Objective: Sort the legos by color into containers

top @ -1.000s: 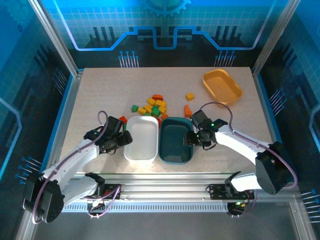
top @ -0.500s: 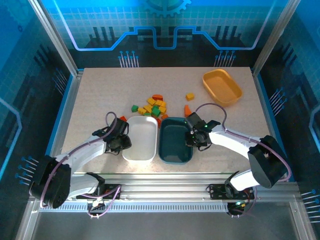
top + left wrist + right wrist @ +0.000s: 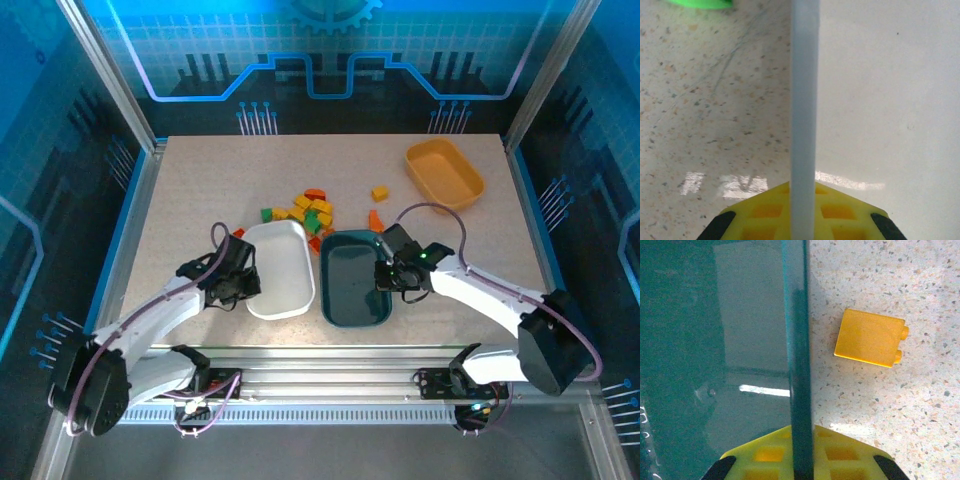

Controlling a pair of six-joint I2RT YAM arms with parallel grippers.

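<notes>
The legos (image 3: 310, 212) lie in a loose green, yellow and orange-red pile behind two of the containers. The white tray (image 3: 280, 262) sits left of the dark teal tray (image 3: 352, 290). My left gripper (image 3: 243, 284) is shut on the white tray's left rim (image 3: 805, 100), which runs upright between its jaws (image 3: 804, 210). My right gripper (image 3: 388, 273) is shut on the teal tray's right rim (image 3: 796, 340), pinched the same way (image 3: 802, 455). A yellow-orange brick (image 3: 870, 337) lies on the table just right of that rim. Both trays look empty.
The yellow-orange tray (image 3: 444, 173) stands empty at the back right. A single yellow brick (image 3: 380, 192) lies apart from the pile, and an orange-red one (image 3: 374, 220) sits behind the teal tray. A green brick (image 3: 700, 3) shows past the white tray's rim.
Both grippers have closed onto the tray rims. The white tray has turned slightly and the teal tray has shifted a little with the grips.
</notes>
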